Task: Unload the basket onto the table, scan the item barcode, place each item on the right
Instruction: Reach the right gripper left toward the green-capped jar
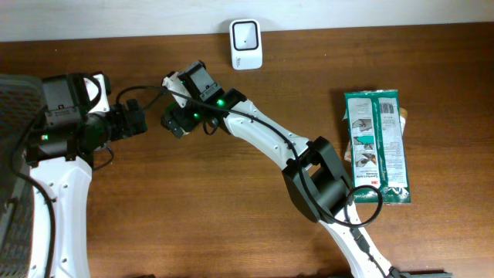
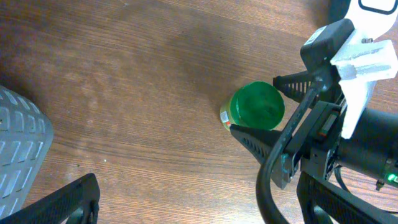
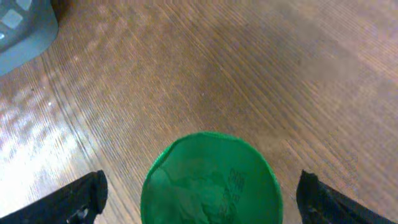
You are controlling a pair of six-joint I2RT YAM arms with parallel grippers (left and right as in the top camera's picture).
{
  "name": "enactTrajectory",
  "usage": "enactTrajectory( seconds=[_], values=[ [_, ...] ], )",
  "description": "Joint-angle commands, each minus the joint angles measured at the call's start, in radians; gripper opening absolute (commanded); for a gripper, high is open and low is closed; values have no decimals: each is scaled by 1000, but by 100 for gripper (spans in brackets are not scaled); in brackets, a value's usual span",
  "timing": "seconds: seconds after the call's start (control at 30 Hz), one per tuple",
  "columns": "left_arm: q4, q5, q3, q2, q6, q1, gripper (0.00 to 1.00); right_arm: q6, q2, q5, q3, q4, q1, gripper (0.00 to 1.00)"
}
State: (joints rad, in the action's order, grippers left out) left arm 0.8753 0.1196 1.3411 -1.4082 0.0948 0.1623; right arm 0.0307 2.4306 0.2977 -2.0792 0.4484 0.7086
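The item under my right gripper is a jar with a green lid (image 3: 211, 180), upright on the wooden table. My right gripper (image 3: 208, 199) is open and straddles the lid, one finger on each side with a gap to it. In the left wrist view the jar (image 2: 256, 107) sits between the right gripper's black fingers (image 2: 258, 140). The overhead view hides the jar beneath the right gripper (image 1: 177, 112). A barcode shows on the green packet. A white scanner (image 1: 245, 45) stands at the table's far edge. My left gripper (image 2: 199, 208) is open and empty, left of the jar.
A green packet (image 1: 377, 147) lies flat at the right side of the table. A grey ribbed basket (image 1: 15, 100) sits at the left edge, beside the left arm. The right arm stretches diagonally across the middle of the table.
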Motion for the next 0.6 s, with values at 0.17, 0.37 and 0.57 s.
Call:
enactTrajectory(
  seconds=[0.17, 0.37, 0.57],
  values=[
    [-2, 7, 14, 0, 10, -2, 99, 7, 51, 5, 2, -14, 6, 80],
    [-2, 7, 14, 0, 9, -2, 99, 6, 46, 5, 1, -6, -15, 66],
    [-2, 7, 14, 0, 10, -2, 99, 6, -50, 5, -2, 107, -69, 59]
  ],
)
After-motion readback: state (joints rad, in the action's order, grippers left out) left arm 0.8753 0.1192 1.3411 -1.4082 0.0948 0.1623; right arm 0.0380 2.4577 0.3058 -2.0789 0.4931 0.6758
